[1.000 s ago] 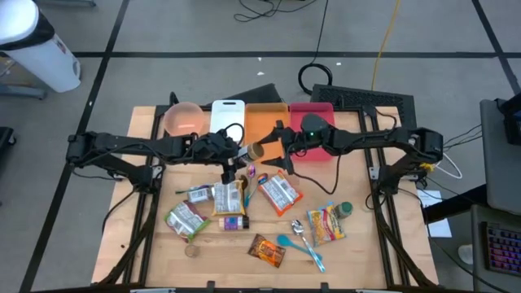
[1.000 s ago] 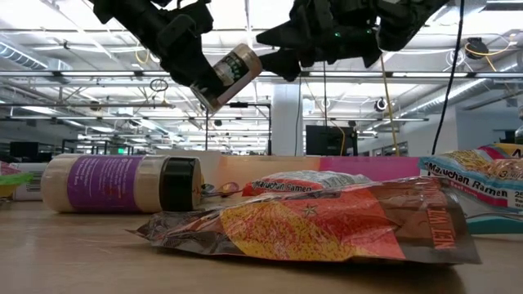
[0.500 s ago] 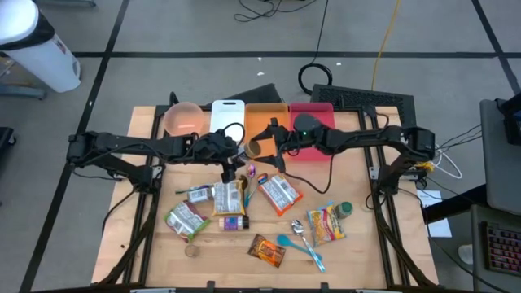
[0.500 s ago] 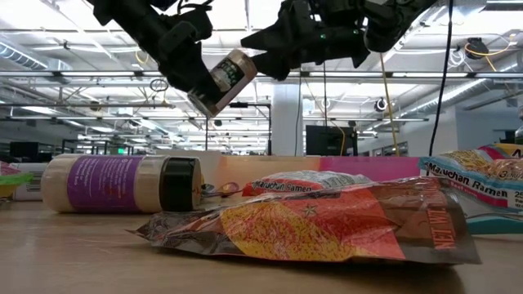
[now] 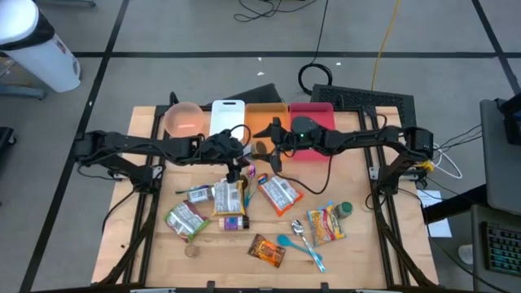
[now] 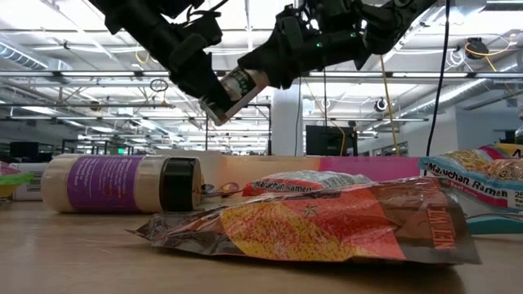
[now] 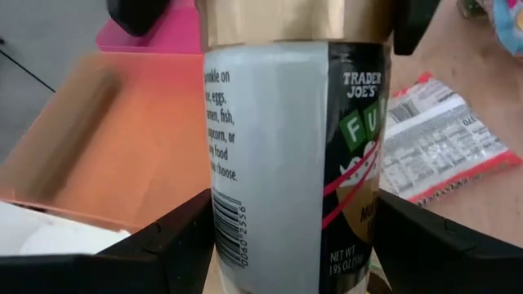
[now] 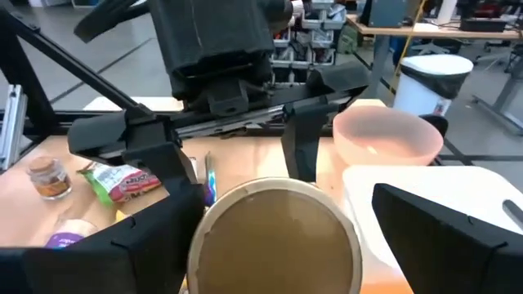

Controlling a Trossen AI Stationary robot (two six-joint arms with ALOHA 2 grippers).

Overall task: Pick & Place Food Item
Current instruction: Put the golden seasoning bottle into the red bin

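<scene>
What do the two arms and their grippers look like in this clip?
Both arms are dark, near-black jointed links running from the table's side edges, with black cables trailing. The left gripper and right gripper each carry two blocky, angular black fingers. A small green light glows on the right arm.

- The floor (image 5: 187,32) around the work area is grey, crossed by dark straight lines.
- A black cable (image 5: 277,10) and a yellow cable (image 5: 384,41) trail across it beyond the table, and a black cable lies coiled in a ring (image 5: 319,75) near the table's far edge.
- A white bin (image 5: 37,45) stands off to one corner.
- From table height, the room opens into a wide hall with an exposed ceiling (image 6: 73,57) of pipes and beams, lit by long strip lights.
- A white pillar (image 6: 286,118) rises in the middle distance, with a dark screen (image 6: 327,139) beside it.
</scene>
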